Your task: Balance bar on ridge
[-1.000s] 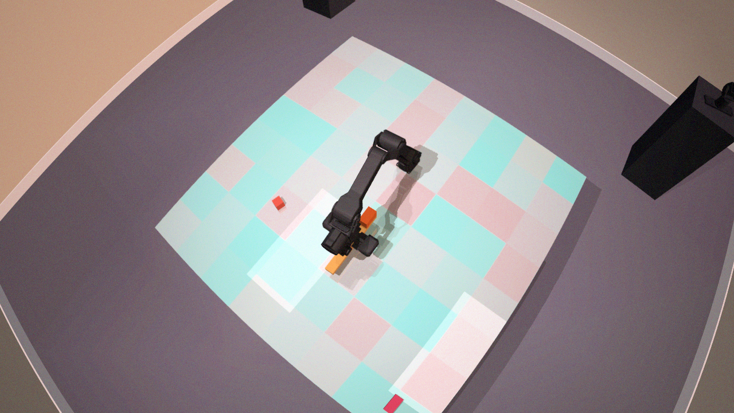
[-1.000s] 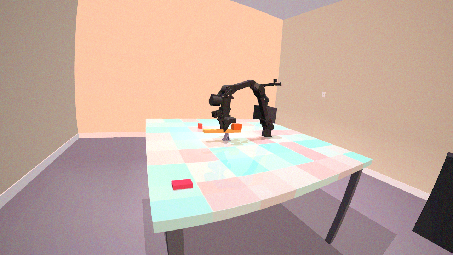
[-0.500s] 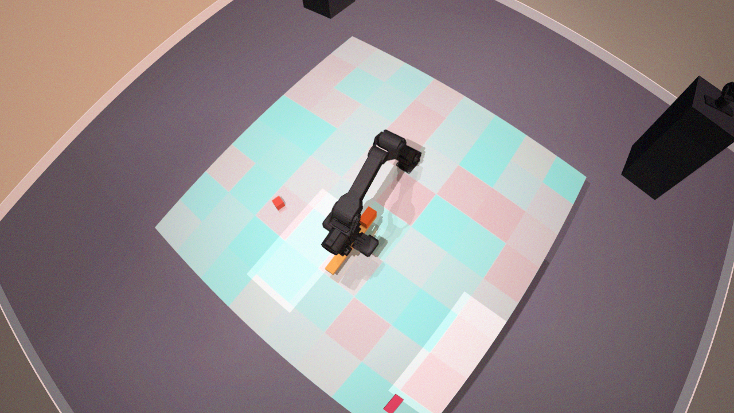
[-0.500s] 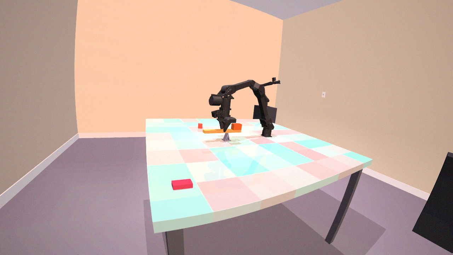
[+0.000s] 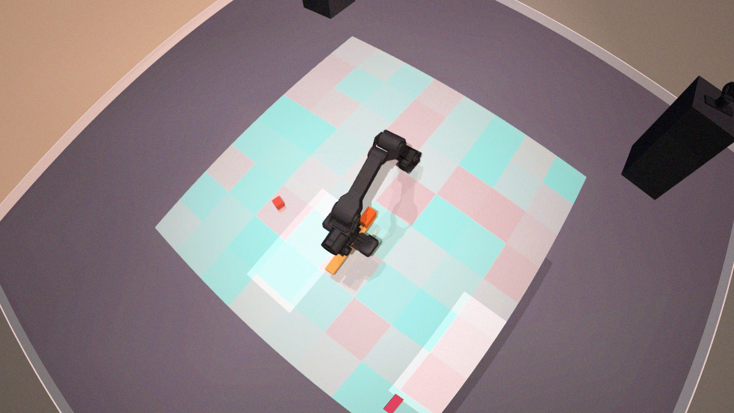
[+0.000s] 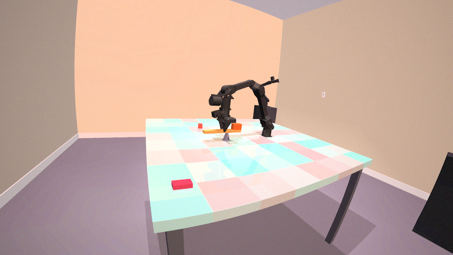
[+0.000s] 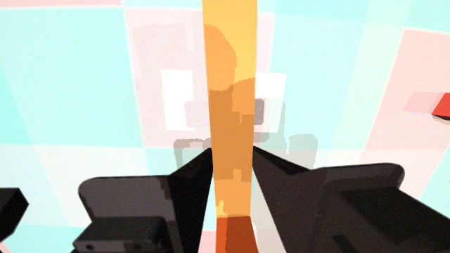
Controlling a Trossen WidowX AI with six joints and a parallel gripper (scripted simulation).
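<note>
The long yellow-orange bar (image 5: pixel 335 264) (image 6: pixel 211 131) (image 7: pixel 230 53) carries an orange block (image 5: pixel 367 215) (image 6: pixel 236 126) (image 7: pixel 236 237) on its end nearer the arm's base. My gripper (image 6: pixel 224 130) (image 7: pixel 231 151) is shut on the bar between its middle and the block. The bar looks about level and clear of the table. The small grey ridge (image 6: pixel 226 137) stands directly under the held part of the bar. Its top meets the bar's underside in the exterior view, but I cannot tell whether they touch. The arm hides the ridge in the top view.
A small red cube (image 5: pixel 278 202) (image 6: pixel 200 125) (image 7: pixel 444 107) lies off to one side of the bar. A crimson flat block (image 5: pixel 393 402) (image 6: pixel 182 184) lies near a far corner of the patchwork table (image 5: pixel 359 328) (image 6: pixel 202 155). Black boxes stand beyond the table.
</note>
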